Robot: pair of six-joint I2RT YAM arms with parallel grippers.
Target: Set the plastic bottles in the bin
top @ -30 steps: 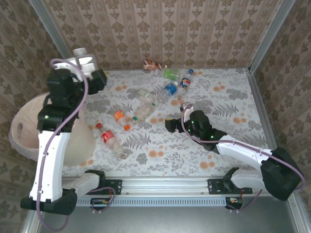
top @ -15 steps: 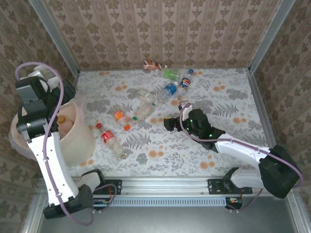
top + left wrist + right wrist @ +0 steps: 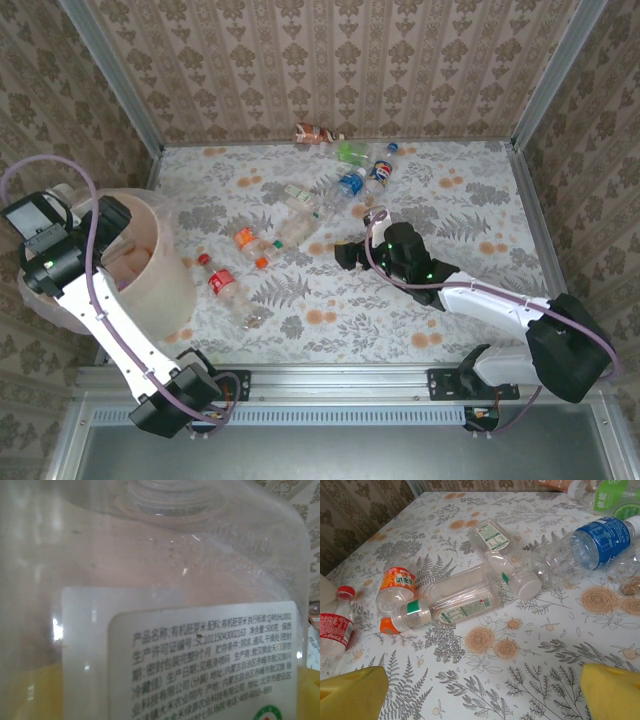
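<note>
A wide clear plastic bottle (image 3: 200, 570) with a white printed label sits between the yellow pads (image 3: 30, 695) of my left gripper (image 3: 165, 700), which is shut on it. In the top view the left arm reaches over the bin (image 3: 165, 275), a pale beige tub at the table's left edge. My right gripper (image 3: 350, 255) hovers open and low over the table, its yellow fingertips (image 3: 352, 692) wide apart with nothing between them. Just ahead of it lie a clear bottle with a green band (image 3: 450, 607), an orange-label bottle (image 3: 395, 587) and a white-capped clear bottle (image 3: 505, 555).
More bottles lie scattered: a red-label one (image 3: 225, 285) near the bin, a blue-label one (image 3: 345, 188), another blue one (image 3: 380, 172), a green one (image 3: 352, 152) and a brown one (image 3: 315, 133) against the back wall. Patterned walls close in the table.
The left arm has swung left and down from high above the table to over the bin, carrying the clear bottle. The right gripper has crept slightly towards the bottles.
</note>
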